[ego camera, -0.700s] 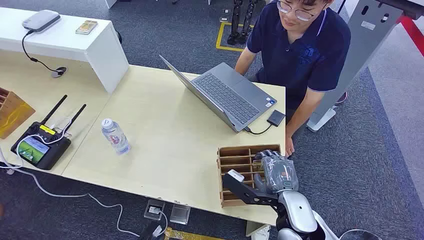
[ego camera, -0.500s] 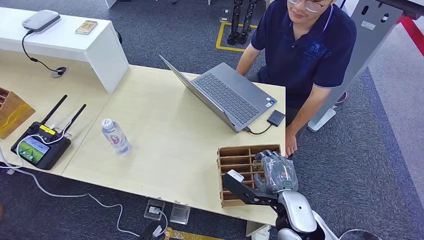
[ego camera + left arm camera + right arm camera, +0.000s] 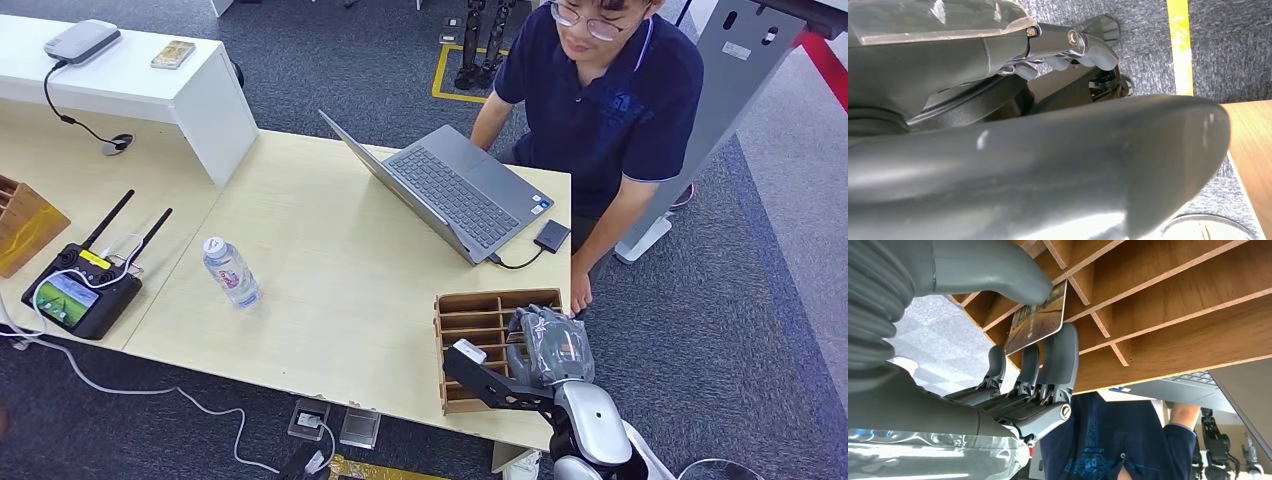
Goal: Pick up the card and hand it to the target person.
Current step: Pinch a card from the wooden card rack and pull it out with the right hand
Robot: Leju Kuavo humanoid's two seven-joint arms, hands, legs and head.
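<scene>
A wooden slotted rack (image 3: 472,322) stands at the table's near right corner. My right hand (image 3: 548,345) rests over its right end. In the right wrist view my right hand (image 3: 1013,340) pinches a dark printed card (image 3: 1038,320) between its thumb and fingers, right at the dividers of the rack (image 3: 1173,315). Whether the card's far edge still sits in a slot is hidden. The person (image 3: 600,100) in a navy shirt stands across the table's right corner, one hand (image 3: 578,297) hanging by the table edge close to the rack. My left hand (image 3: 1068,47) hangs beside my body and holds nothing.
An open laptop (image 3: 455,190) with a small dark drive (image 3: 551,236) plugged in lies between the rack and the person. A water bottle (image 3: 232,273) stands mid-table. A controller with antennas (image 3: 75,295) lies at the left, beside a white shelf (image 3: 140,80).
My right hand has stayed in place over the rack's end. The person's head leaned back and then came forward again; their hand by the table edge stayed put.
</scene>
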